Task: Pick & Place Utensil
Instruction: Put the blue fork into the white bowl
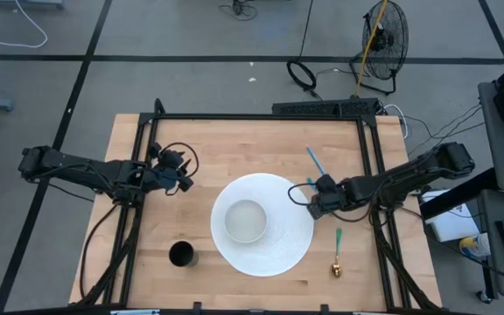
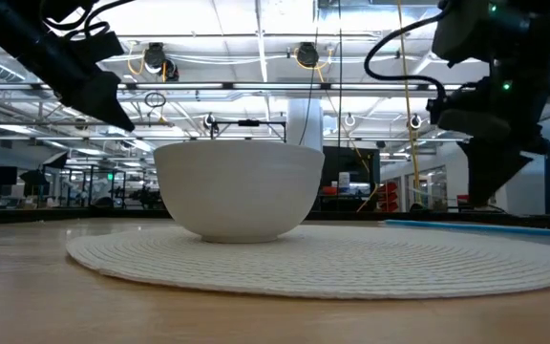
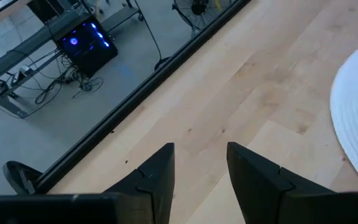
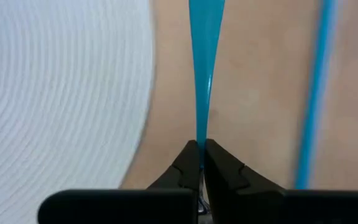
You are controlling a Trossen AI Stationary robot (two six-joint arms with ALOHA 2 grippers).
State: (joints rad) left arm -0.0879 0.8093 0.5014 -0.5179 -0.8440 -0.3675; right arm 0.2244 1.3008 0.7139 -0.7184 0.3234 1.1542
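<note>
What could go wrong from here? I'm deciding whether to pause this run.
The right gripper pinches the blue utensil only at its thin end, so it might swivel or slip when lifted. A second blue utensil lies close beside it and could get knocked. The left gripper waits open, away from the placemat.

Even, bright light falls from above on the wooden table [image 1: 234,140], with only soft, short shadows. At table height the ceiling lamps [image 2: 256,38] glare white and the near mat [image 2: 332,258] is blurred. Close up, the second blue utensil [image 4: 204,74] looks smeared and soft.
</note>
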